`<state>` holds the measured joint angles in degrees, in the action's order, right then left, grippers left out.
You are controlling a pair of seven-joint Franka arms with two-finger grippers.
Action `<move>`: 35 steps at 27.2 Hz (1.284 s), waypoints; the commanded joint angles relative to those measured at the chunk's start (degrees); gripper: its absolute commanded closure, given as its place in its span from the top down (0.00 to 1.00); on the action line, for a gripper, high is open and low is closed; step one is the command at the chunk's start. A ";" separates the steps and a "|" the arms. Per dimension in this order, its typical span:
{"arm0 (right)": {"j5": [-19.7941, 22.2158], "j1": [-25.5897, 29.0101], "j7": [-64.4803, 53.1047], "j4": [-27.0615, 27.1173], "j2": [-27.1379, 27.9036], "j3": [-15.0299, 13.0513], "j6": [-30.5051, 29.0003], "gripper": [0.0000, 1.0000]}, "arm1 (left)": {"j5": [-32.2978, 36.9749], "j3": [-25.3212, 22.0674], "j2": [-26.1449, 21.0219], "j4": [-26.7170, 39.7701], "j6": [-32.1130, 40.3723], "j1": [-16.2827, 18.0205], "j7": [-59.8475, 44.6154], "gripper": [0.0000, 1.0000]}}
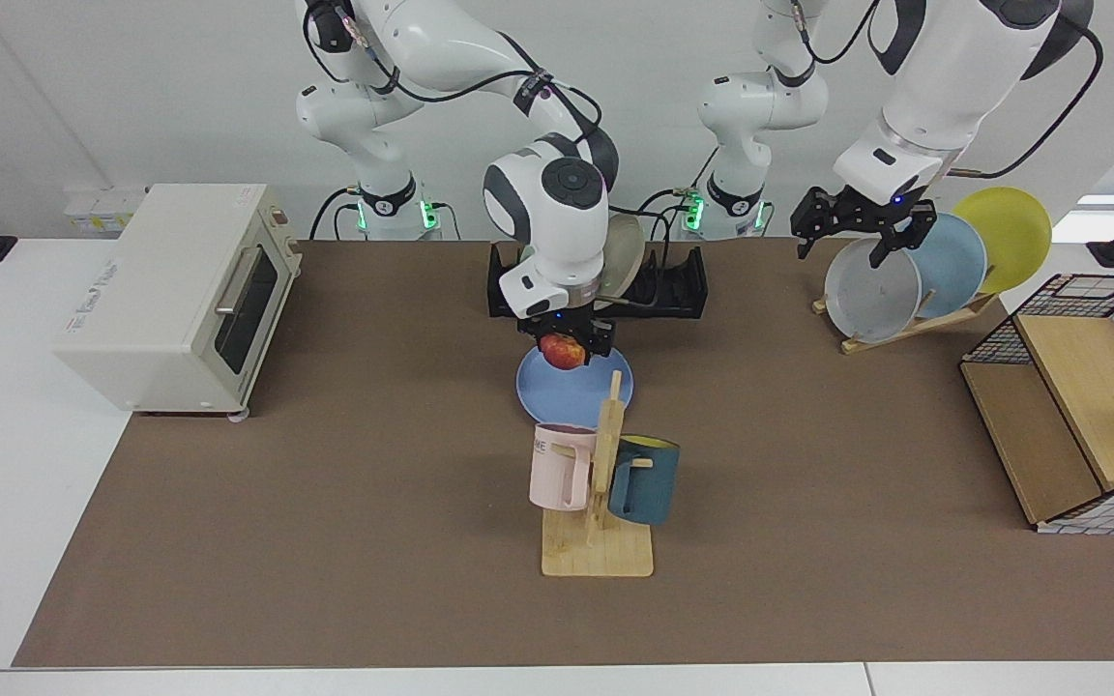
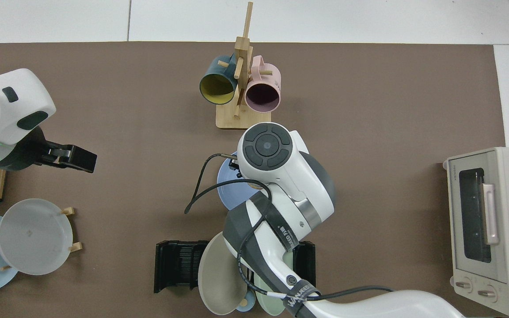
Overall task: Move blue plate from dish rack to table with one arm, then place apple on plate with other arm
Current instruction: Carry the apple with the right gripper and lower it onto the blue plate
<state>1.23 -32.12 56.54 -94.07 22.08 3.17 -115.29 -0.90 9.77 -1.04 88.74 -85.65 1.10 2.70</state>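
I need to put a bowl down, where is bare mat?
Bare mat lies between the toaster oven and mug tree, and between the mug tree and wire basket. It is crowded around the blue plate, dish rack and right tool.

Toaster oven (image 1: 175, 295) sat at table edge; mug tree (image 1: 600, 488) held pink mug (image 1: 560, 466) and teal mug (image 1: 644, 478); wooden stand (image 1: 905, 324) held grey, pale-blue, yellow plates.

The round matte periwinkle-blue plate (image 1: 571, 391) lies on the brown mat of the white-bordered worktop (image 1: 325, 503). The small round apple (image 1: 564, 351) is red with yellow patches. The low slotted dish rack (image 1: 663, 290) is black. The mugs are pink (image 1: 559, 467) and dark teal (image 1: 644, 479); the wire basket (image 1: 1099, 290) has a black-and-white grid pattern.
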 commanded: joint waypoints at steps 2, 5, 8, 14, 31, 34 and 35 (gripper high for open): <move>-0.61 -0.58 1.99 -3.05 1.04 -0.27 -5.73 0.00 | 0.28 -0.36 -0.37 -1.37 0.57 -0.40 0.03 1.00; -0.61 -0.58 2.08 -4.81 1.12 -0.27 -8.01 0.00 | 0.28 -0.28 -0.28 -1.29 0.57 -0.40 0.03 1.00; -0.61 -0.75 3.13 -6.30 1.65 -0.27 -10.12 0.00 | 0.28 -0.28 -0.19 -1.02 0.66 -0.22 -0.50 1.00; -0.70 -0.75 4.19 -9.29 2.35 -0.27 -14.08 0.00 | 0.37 -0.63 0.51 -1.29 0.75 -0.13 -0.59 1.00; -2.55 -1.55 5.25 -8.33 2.18 -0.27 -12.60 1.00 | 0.37 -0.63 0.69 -1.29 0.75 0.66 -0.59 1.00; -1.93 -1.46 4.90 -8.06 0.61 -0.27 -11.89 1.00 | 0.37 -0.72 0.69 -1.29 0.75 0.75 -0.59 1.00; -1.93 -1.46 4.46 -8.06 -0.45 -0.27 -11.28 1.00 | 0.37 -0.72 0.69 -1.29 0.75 0.75 -0.59 1.00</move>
<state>-0.52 -33.36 60.26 -102.59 24.85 3.07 -128.96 -0.90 8.98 -0.52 88.10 -85.68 1.36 2.57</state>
